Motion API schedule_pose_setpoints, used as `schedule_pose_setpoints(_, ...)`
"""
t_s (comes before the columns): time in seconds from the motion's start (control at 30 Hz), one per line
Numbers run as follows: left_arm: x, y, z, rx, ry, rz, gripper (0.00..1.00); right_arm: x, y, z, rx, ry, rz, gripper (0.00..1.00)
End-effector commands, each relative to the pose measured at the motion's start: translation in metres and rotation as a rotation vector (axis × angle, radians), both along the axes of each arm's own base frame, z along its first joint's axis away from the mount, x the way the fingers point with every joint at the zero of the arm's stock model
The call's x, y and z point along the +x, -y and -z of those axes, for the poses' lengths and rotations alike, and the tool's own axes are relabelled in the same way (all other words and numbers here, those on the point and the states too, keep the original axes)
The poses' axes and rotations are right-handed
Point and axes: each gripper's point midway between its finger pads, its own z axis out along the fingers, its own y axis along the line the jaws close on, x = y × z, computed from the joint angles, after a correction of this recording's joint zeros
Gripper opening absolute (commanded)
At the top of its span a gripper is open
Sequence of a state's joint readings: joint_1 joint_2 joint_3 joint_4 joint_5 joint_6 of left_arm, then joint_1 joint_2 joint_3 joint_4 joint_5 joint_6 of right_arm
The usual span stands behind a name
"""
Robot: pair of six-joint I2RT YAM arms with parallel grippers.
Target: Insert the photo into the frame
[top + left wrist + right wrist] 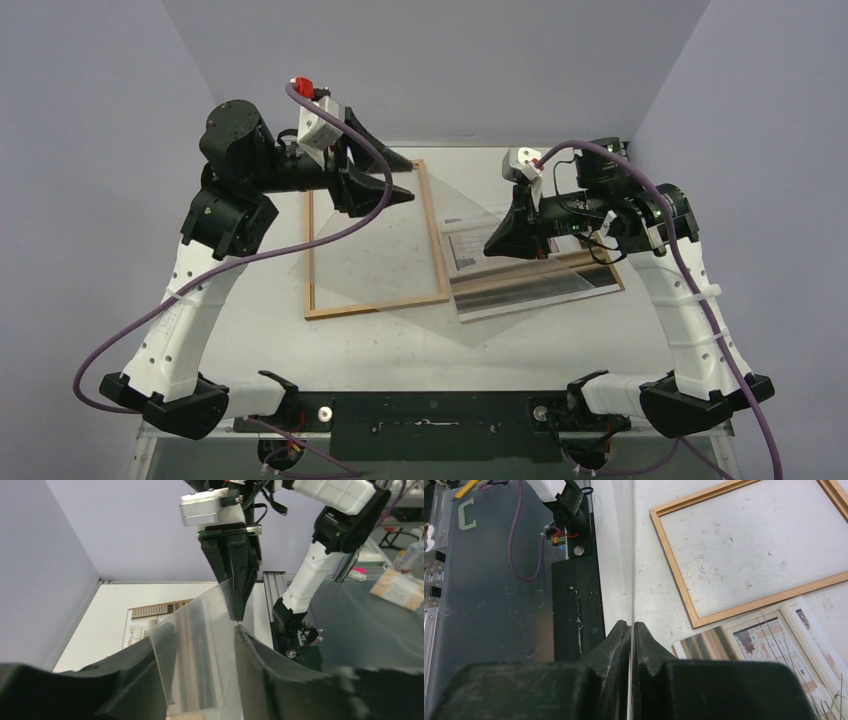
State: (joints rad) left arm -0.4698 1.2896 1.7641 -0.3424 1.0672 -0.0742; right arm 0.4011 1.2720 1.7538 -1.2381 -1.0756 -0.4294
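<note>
The right claw (630, 625) is clenched on the edge of a thin clear sheet (197, 675), which its wrist camera sees edge-on as a fine line running away from the pinched fingertips. Its arm bends in from the right, elbow high, with the claw pointing leftward over the surface (400, 360). The left claw (195, 635) is released, its two fingers standing apart with the opposite end of the same sheet between them; whether either finger touches the sheet is hard to tell from here. That arm arches up from the left base and reaches across, holding its claw above the far part of the frame (375, 305).

The clear sheet spans the gap between the two claws, tilted and raised off the surface, and it hangs over the right side of the frame and part of the photo (530, 285), so both are seen partly through it.

The frame lies flat on the surface to the left of the right claw, with bare surface showing inside it. The photo lies flat, picture side up, just beside the frame's right rail, below and under the right claw, well apart from the left claw, and held by neither
</note>
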Motion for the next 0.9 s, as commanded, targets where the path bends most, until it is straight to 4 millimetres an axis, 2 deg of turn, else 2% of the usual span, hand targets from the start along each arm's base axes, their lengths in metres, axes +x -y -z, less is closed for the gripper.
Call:
schedule_pose_setpoints(0.0, 0.008, -0.011, -0.018, -0.047, 0.079, -0.119, 0.65, -0.002, 0.000, -0.014, 0.020, 0.058, 0.009, 0.00)
schedule_pose_setpoints(0.07, 0.019, -0.014, -0.014, -0.040, 0.067, -0.183, 0.89, 0.001, 0.000, -0.015, 0.020, 0.059, 0.023, 0.00)
schedule_pose_setpoints(0.1, 0.026, -0.016, -0.014, -0.044, 0.067, -0.227, 0.96, 0.002, 0.000, -0.014, 0.017, 0.061, 0.028, 0.00)
schedule_pose_setpoints(0.33, 0.058, -0.037, -0.013, -0.076, 0.083, -0.472, 0.97, 0.013, 0.000, -0.012, 0.010, 0.076, 0.074, 0.00)
schedule_pose_setpoints(0.47, 0.082, -0.054, -0.008, -0.080, 0.037, -0.644, 0.97, 0.032, -0.007, -0.020, 0.049, 0.084, 0.129, 0.00)
schedule_pose_setpoints(0.57, 0.109, -0.075, 0.002, -0.050, -0.041, -0.830, 0.97, 0.059, -0.015, -0.030, 0.088, -0.003, 0.254, 0.00)
schedule_pose_setpoints(0.7, 0.119, -0.087, 0.011, -0.018, -0.080, -0.917, 0.97, 0.089, -0.029, -0.028, 0.107, -0.110, 0.314, 0.00)
schedule_pose_setpoints(0.87, 0.132, -0.110, 0.016, -0.028, -0.094, -1.065, 0.97, 0.132, -0.044, -0.027, 0.191, -0.148, 0.419, 0.00)
